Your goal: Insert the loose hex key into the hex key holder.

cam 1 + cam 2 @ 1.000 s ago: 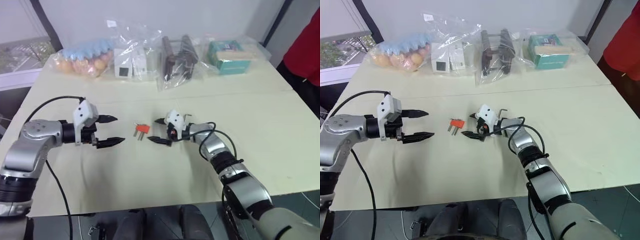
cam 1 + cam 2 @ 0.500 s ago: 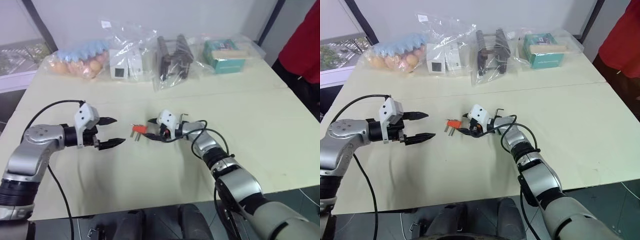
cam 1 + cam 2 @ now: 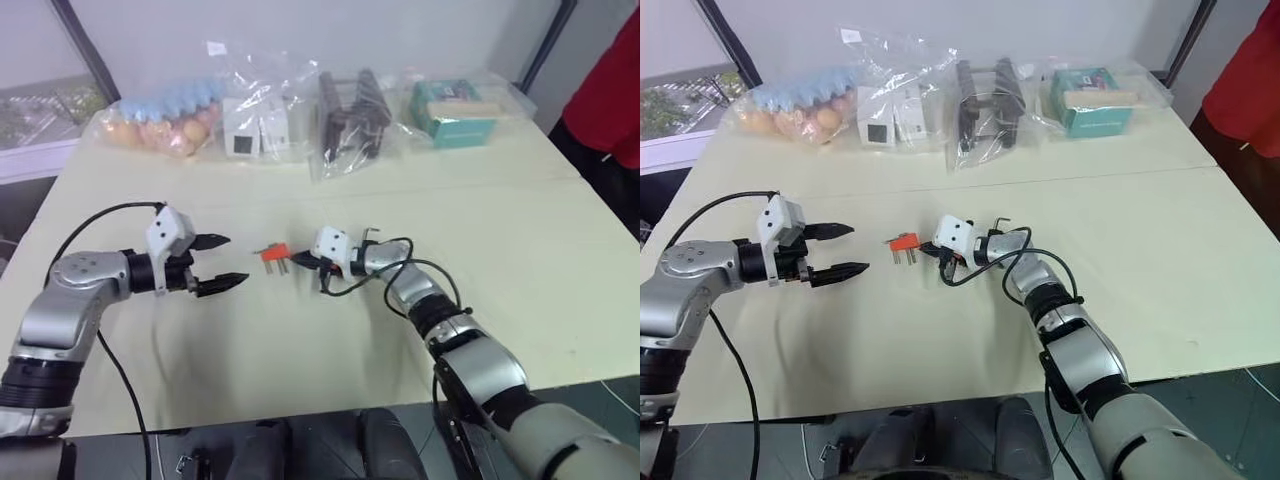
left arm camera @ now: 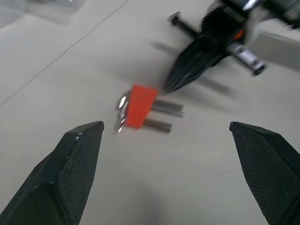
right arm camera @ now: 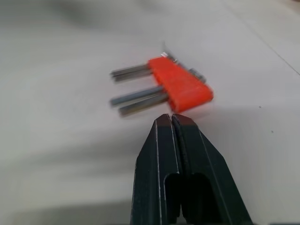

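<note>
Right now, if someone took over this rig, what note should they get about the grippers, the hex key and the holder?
Left gripper: open, empty, hovering to the left of the hex key holder.
Right gripper: shut on nothing, tips right beside the holder's red block.
The holder lies flat on the table between the two grippers.
A thin bent rod, probably the loose hex key, shows just behind the right gripper, not gripped.
Done: nothing inserted.
Left: pick up the key and insert it.
</note>
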Controlling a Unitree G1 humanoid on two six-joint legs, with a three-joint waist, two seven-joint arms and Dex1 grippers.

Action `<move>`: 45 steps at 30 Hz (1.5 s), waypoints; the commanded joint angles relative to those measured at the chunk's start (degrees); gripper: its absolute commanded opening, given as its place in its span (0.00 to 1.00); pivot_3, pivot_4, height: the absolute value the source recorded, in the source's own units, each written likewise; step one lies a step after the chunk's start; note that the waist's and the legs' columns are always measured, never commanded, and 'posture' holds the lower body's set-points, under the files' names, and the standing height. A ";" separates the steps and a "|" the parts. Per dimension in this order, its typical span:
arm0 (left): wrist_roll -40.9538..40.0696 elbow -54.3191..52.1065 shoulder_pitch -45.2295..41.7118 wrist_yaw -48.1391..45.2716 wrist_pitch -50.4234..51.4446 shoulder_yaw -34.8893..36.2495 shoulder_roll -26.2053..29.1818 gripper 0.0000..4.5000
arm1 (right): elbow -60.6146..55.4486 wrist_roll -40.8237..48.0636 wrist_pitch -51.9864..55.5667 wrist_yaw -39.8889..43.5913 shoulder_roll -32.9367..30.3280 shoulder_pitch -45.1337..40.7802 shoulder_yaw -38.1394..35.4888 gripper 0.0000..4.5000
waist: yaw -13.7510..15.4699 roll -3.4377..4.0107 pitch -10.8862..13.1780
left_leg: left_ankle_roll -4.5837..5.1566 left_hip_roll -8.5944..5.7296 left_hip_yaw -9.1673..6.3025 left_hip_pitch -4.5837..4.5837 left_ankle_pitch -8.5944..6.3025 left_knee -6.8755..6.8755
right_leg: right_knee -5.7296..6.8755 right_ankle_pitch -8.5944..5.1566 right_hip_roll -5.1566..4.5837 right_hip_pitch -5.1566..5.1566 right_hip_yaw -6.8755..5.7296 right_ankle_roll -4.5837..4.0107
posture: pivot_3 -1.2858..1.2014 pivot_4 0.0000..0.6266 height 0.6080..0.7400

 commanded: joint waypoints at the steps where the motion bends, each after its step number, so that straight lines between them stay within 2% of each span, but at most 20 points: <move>1: -0.06 -1.05 -1.69 0.45 -1.09 0.98 -0.68 1.00 | -2.75 0.09 0.59 1.03 -0.34 -0.07 0.14 0.01 | -0.17 -0.01 -0.01 | 0.00 0.01 0.00 0.00 0.00 -0.01 | 0.00 0.00 0.00 0.00 0.00 0.00 | 0.52 0.24 1.00; 4: 0.10 -1.65 -1.46 0.86 -0.97 0.82 -1.28 1.00 | -1.76 -0.93 0.85 0.40 -0.01 0.39 0.84 0.21 | -0.52 -0.01 0.00 | -0.02 0.05 0.04 0.00 0.01 -0.09 | 0.08 0.00 0.01 -0.15 0.04 0.00 | 0.52 0.24 1.00; 9: -0.27 -3.21 -0.57 1.49 -0.05 1.14 -1.49 1.00 | 0.95 -1.90 -0.06 -3.93 3.07 0.38 1.27 0.80 | -0.77 -0.02 -0.01 | -0.03 0.05 0.03 0.00 0.02 -0.10 | 0.27 -0.02 0.01 -0.29 0.10 -0.03 | 0.52 0.24 1.00; 11: -0.45 -3.72 -0.26 1.79 0.34 1.21 -1.45 1.00 | 2.56 -2.60 -0.33 -5.98 4.20 -0.01 1.36 1.00 | -0.84 -0.02 -0.02 | -0.03 0.05 0.03 0.01 0.02 -0.09 | 0.33 -0.02 0.01 -0.29 0.10 -0.03 | 0.52 0.24 1.00; 17: -0.68 -4.83 0.22 2.44 1.16 0.99 -1.66 1.00 | 8.89 -4.43 -2.10 -10.27 8.26 -2.39 1.81 1.00 | -1.92 -0.03 -0.04 | -0.04 0.06 0.02 0.06 0.02 -0.09 | 0.45 -0.03 0.01 -0.30 0.10 -0.06 | 0.52 0.24 1.00; 25: -1.01 -6.42 1.27 3.22 2.06 1.17 -1.63 1.00 | 13.35 -5.91 -3.38 -10.38 12.53 -3.49 2.51 1.00 | -2.48 0.00 -0.06 | -0.05 0.10 -0.01 0.13 0.03 -0.13 | 0.51 -0.07 0.05 -0.32 0.11 -0.13 | 0.52 0.24 1.00; 34: -0.78 -7.09 2.07 3.67 2.21 0.84 -2.03 1.00 | 15.68 -6.08 -3.23 -7.53 13.73 -4.10 2.38 1.00 | -2.54 0.02 -0.08 | -0.06 0.12 -0.02 0.13 0.03 -0.15 | 0.51 -0.08 0.07 -0.32 0.12 -0.14 | 0.52 0.24 1.00; 40: -0.49 -7.05 2.33 4.06 1.77 0.80 -2.29 1.00 | 17.86 -3.79 1.85 -4.00 15.12 -5.48 0.05 1.00 | -2.59 0.03 -0.10 | -0.06 0.12 -0.02 0.13 0.03 -0.15 | 0.52 -0.08 0.07 -0.32 0.12 -0.14 | 0.52 0.24 1.00; 43: -0.36 -7.03 2.54 4.43 1.54 0.90 -2.47 1.00 | 18.99 -3.53 4.77 -1.98 15.56 -6.31 -0.69 0.82 | -2.79 0.04 -0.11 | -0.06 0.12 -0.03 0.13 0.03 -0.16 | 0.53 -0.08 0.07 -0.32 0.12 -0.14 | 0.52 0.24 1.00; 45: -0.29 -7.28 2.89 4.82 1.30 1.04 -2.65 1.00 | 19.56 -2.83 7.33 -0.89 15.95 -7.00 -1.59 0.60 | -3.07 0.07 -0.14 | -0.06 0.12 -0.04 0.13 0.03 -0.15 | 0.54 -0.08 0.07 -0.32 0.12 -0.14 | 0.52 0.24 1.00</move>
